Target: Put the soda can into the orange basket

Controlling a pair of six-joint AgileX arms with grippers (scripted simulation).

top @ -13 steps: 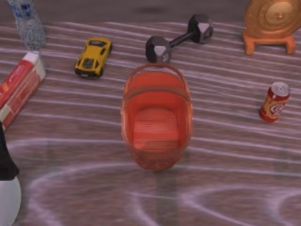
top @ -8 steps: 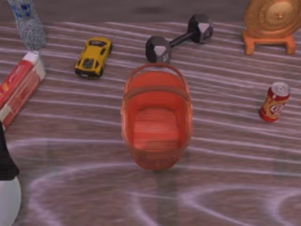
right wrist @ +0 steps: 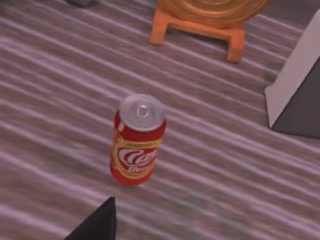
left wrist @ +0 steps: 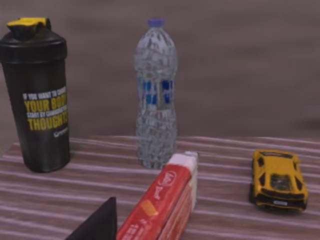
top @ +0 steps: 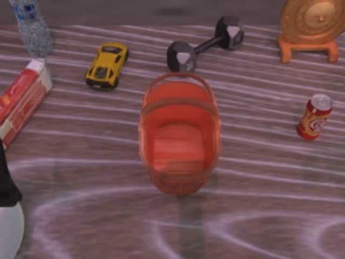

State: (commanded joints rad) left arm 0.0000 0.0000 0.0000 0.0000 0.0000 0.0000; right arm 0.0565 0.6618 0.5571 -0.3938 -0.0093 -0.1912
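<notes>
Judging by the layout, barely begun: soda can (top: 314, 117) upright on the table (top: 259, 216) near its right edge, well apart from the orange basket (top: 179, 141) at the table's middle, and nothing inside that basket but its ribbed bottom. Left to do, by that reading: closing on the can, lifting, carrying toward the middle, clearing the arched handle, releasing inside. Right gripper (right wrist: 190, 150) out of the top view; in the right wrist view, spread wide and holding nothing, with the can on the table ahead, roughly between the two fingers' lines, nearer one, touching neither. Golden disc on its orange stand (right wrist: 200, 25) beyond the can, toward the far right corner. Left arm (top: 7, 216) parked at the near left corner, grip unreadable.
</notes>
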